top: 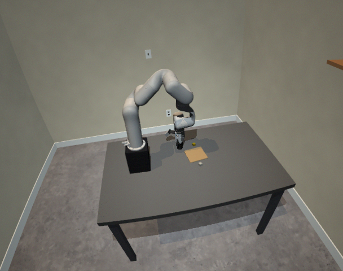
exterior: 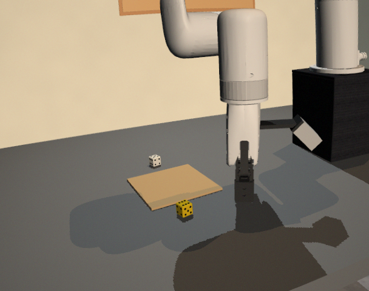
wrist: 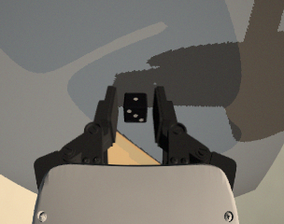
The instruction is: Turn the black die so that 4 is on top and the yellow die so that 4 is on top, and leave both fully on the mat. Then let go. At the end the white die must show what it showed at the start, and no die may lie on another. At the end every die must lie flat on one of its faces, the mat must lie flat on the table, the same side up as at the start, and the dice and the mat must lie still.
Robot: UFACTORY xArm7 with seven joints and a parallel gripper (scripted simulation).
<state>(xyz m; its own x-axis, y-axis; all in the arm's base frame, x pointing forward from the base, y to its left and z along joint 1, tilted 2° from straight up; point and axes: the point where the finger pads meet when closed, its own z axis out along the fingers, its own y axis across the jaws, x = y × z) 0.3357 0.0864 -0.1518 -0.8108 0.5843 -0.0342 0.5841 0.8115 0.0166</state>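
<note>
Looking at an open gripper near the mat, not clamped on anything; black die off the mat too, sitting between the fingers with gaps either side; yellow die just beside the mat, white across it.
</note>
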